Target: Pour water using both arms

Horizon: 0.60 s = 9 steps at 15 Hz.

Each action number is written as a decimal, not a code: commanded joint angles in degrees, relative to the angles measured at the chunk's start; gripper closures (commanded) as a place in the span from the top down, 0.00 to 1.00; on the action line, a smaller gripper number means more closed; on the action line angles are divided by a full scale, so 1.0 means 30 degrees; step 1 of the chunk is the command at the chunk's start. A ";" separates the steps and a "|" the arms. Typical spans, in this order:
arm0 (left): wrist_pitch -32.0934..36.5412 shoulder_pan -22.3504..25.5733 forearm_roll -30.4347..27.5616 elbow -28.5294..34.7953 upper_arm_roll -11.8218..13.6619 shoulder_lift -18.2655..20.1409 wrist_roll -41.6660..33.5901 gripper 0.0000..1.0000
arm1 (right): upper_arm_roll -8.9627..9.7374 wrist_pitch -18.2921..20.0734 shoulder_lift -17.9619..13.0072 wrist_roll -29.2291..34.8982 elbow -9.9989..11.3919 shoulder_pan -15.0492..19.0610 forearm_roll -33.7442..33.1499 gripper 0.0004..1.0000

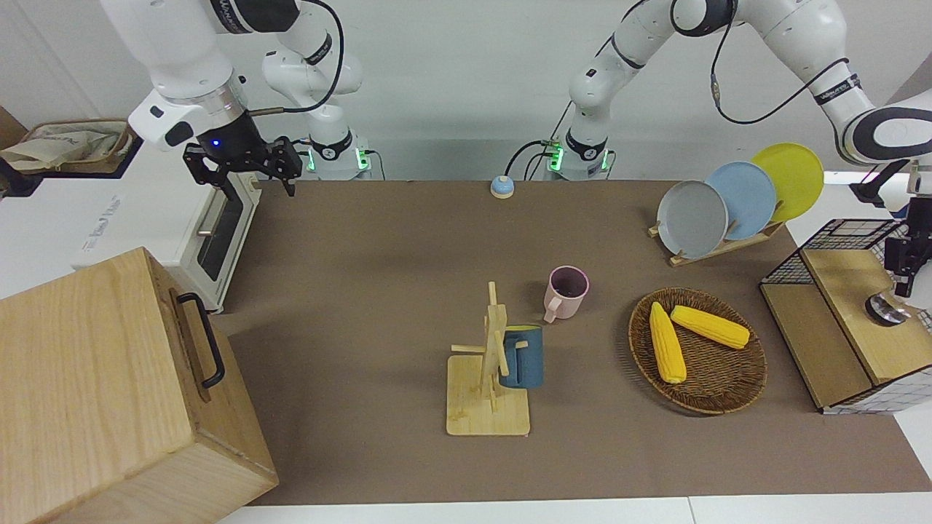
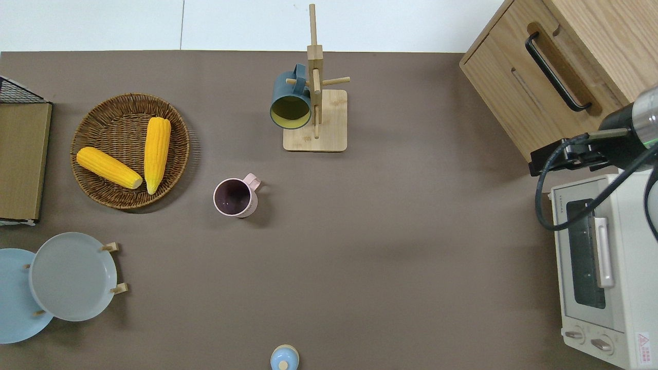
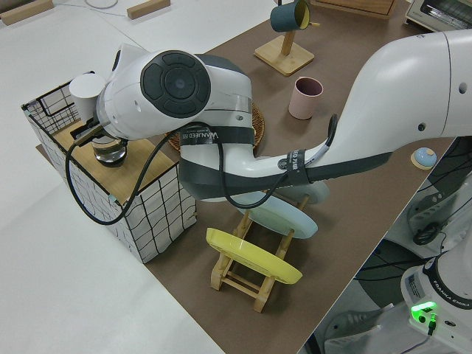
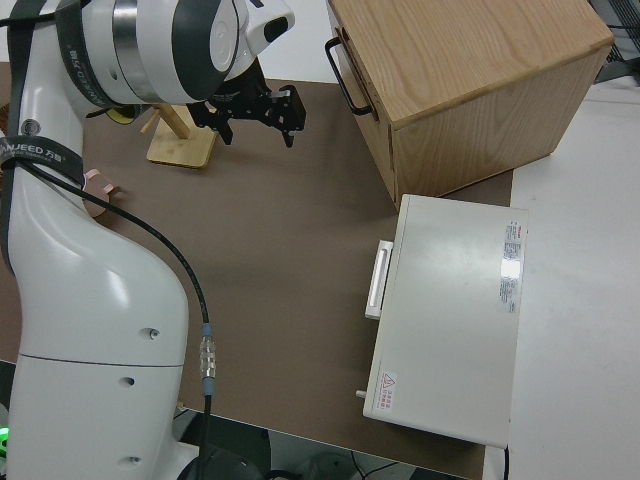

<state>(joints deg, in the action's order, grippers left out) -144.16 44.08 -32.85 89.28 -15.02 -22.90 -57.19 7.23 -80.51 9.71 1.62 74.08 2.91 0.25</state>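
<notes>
My left gripper [image 1: 904, 282] is at the wire rack [image 1: 837, 240] at the left arm's end of the table. It is right by a small shiny metal vessel [image 1: 885, 309] at the rack's wooden top [image 3: 140, 169]. I cannot tell whether the gripper touches the vessel. The vessel also shows in the left side view [image 3: 110, 151], where the arm hides the gripper. A pink mug [image 1: 566, 291] stands upright mid-table. A dark blue mug [image 1: 521, 356] hangs on a wooden mug tree [image 1: 486, 407]. My right arm is parked, its gripper [image 1: 244, 173] open and empty.
A wicker basket [image 1: 728, 393] holds two corn cobs. A plate rack [image 1: 721, 247] carries grey, blue and yellow plates. A white toaster oven [image 2: 596, 267] and a wooden cabinet [image 1: 95, 378] stand at the right arm's end. A small blue bell [image 1: 502, 187] sits near the robots.
</notes>
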 commanded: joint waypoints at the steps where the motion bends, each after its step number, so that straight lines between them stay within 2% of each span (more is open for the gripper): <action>1: -0.0432 0.0132 -0.0271 -0.0404 -0.0208 -0.0247 -0.0390 0.00 | 0.0196 -0.0059 -0.0366 -0.0395 0.0503 0.0319 0.0094 0.99; 6: -0.0432 0.0161 -0.0271 -0.0404 -0.0208 -0.0365 -0.0361 0.06 | 0.0196 -0.0030 -0.0395 -0.0395 0.0474 0.0319 0.0094 0.99; 7: -0.0403 0.0132 -0.0271 -0.0433 -0.0208 -0.0336 -0.0361 0.27 | 0.0196 -0.0058 -0.0366 -0.0395 0.0474 0.0319 0.0094 0.99; 8: -0.0432 0.0132 -0.0271 -0.0433 -0.0208 -0.0365 -0.0361 0.72 | 0.0196 -0.0030 -0.0395 -0.0395 0.0474 0.0319 0.0094 0.99; 9: -0.0432 0.0132 -0.0329 -0.0404 -0.0208 -0.0394 -0.0332 1.00 | 0.0196 -0.0058 -0.0366 -0.0395 0.0474 0.0319 0.0094 0.99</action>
<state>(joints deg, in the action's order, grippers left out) -144.37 44.08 -32.85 89.26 -15.06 -23.29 -57.25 7.23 -80.51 9.71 1.62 74.08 2.91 0.25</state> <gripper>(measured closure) 0.357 0.004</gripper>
